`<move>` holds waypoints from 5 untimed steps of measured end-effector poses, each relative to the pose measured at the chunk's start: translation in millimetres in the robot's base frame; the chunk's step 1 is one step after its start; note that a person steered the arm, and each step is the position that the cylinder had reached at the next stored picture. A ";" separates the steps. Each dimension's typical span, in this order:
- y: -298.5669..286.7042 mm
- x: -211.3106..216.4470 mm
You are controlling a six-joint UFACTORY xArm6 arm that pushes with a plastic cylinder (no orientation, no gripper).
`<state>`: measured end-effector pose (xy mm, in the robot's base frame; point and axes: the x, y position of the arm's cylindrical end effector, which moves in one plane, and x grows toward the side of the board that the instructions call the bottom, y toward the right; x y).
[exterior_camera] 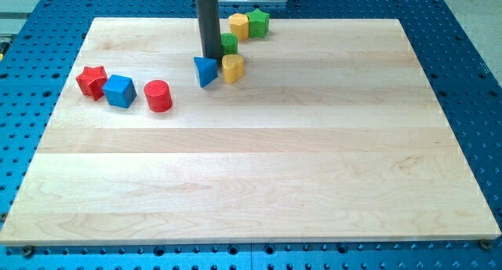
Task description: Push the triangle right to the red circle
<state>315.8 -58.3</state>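
A blue triangle [205,71] lies on the wooden board [251,168] near the view's top, left of centre. A red circle, a short cylinder [158,95], stands to its lower left, with a gap of bare wood between them. My tip [210,56] is the lower end of the dark rod that comes down from the view's top. It stands just above the triangle's top edge, touching or nearly touching it.
A yellow block [232,67] stands just right of the triangle. A green block [228,43] sits behind the rod. A yellow block [238,25] and a green star [257,22] lie at the top edge. A red star [92,82] and a blue cube [119,90] lie left of the red circle.
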 end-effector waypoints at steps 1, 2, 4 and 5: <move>-3.1 20.8; -17.8 31.1; -25.6 50.6; -25.6 50.6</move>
